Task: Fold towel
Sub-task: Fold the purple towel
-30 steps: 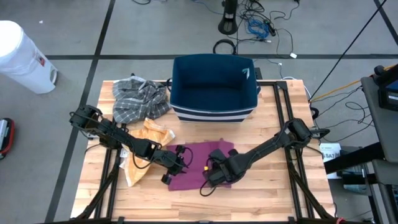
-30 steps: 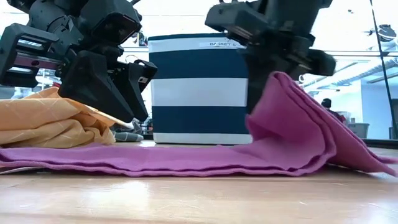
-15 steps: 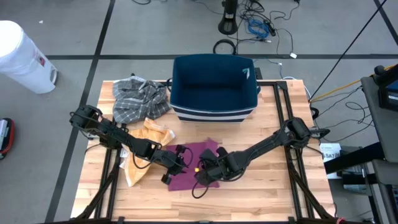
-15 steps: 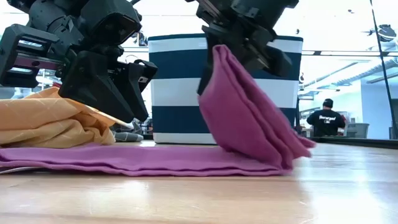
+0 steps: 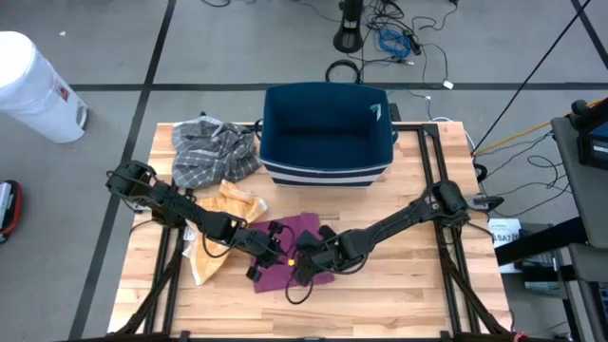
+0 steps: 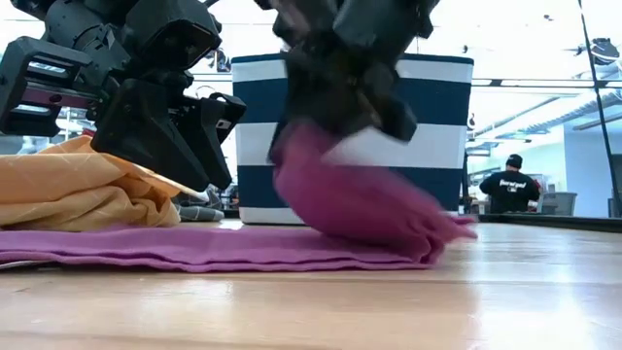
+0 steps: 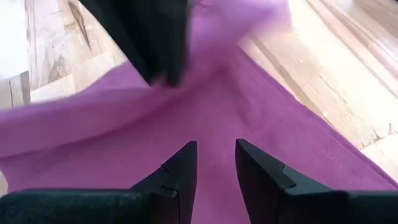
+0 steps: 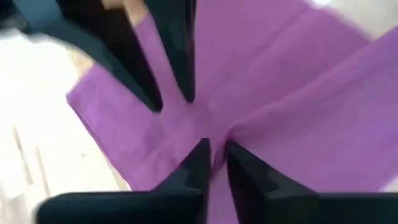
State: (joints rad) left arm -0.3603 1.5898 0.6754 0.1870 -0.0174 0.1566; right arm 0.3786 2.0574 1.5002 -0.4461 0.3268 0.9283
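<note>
The right gripper [image 5: 309, 267], pinching the purple towel's [image 5: 296, 231] edge, is carrying it farther leftward over itself; fold nearly closing.

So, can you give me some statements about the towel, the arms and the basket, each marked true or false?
1. The right gripper carries a fold of the purple towel over the flat part. True.
2. The basket holds the purple towel. False: the towel lies on the table, in front of the basket.
3. The left gripper is over the purple towel. True.
4. The orange cloth lies to the right of the purple towel. False: it lies to its left.
5. The plaid cloth lies beside the basket. True.
</note>
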